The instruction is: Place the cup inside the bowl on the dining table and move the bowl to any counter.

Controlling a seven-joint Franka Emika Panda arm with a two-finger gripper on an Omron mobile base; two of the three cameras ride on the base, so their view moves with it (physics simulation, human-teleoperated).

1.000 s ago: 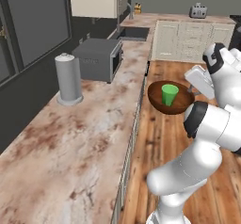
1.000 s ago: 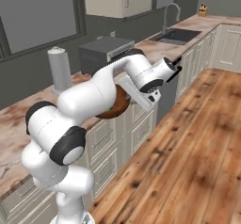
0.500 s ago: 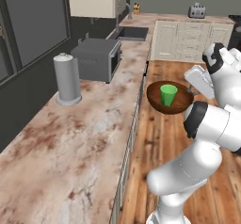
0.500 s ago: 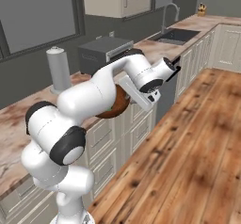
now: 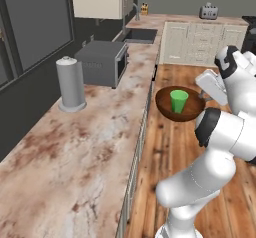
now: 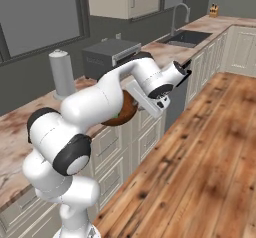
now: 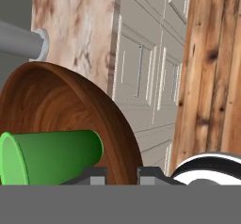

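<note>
The dark reddish-brown bowl (image 5: 167, 111) hangs in the air just off the counter's (image 5: 95, 137) front edge, above the wooden floor. The green cup (image 5: 178, 101) stands inside it. My gripper (image 5: 202, 97) is shut on the bowl's right rim. In the hand view the bowl (image 7: 61, 105) rises from the fingertips (image 7: 95, 175), its rim pinched between them, and the cup (image 7: 52, 157) shows inside it, close to my gripper (image 7: 121, 176). From the right base view the bowl (image 6: 126, 115) peeks out behind my forearm. The dining table is out of view.
On the counter stand a grey microwave (image 5: 102, 63) and a grey cylinder (image 5: 70, 84), with a sink (image 5: 142, 34) farther along. Pale cabinet doors (image 7: 141, 86) run below the counter edge. Bare marbled top lies in front of the cylinder.
</note>
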